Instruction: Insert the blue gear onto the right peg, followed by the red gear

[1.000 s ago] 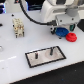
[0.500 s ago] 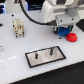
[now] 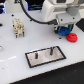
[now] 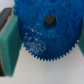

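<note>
The tool is clamped on the wide flat blue toothed gear, its green pads pressing the rim; beside it on the white tabletop lies the small red toothed gear; the thin dark right peg stands on the black-bordered grey plate, well apart.

Blue gear cropped; hand largely hidden.

White table, grey plate w/ black border, red gear, small beige block
</note>
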Robot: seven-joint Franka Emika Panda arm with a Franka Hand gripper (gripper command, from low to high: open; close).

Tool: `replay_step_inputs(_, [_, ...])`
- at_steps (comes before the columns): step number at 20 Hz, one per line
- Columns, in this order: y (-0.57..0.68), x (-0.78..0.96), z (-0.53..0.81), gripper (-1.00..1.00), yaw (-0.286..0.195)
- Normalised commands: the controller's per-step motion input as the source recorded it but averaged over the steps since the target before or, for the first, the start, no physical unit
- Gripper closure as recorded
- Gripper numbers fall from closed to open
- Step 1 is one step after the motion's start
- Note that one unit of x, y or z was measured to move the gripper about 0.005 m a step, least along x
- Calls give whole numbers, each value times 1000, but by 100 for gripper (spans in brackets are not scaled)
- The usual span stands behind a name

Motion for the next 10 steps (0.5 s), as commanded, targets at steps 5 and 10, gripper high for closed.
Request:
replay_step_inputs(5, [-124,296,499,100,0])
replay_step_inputs(10, [-247,440,417,100,0])
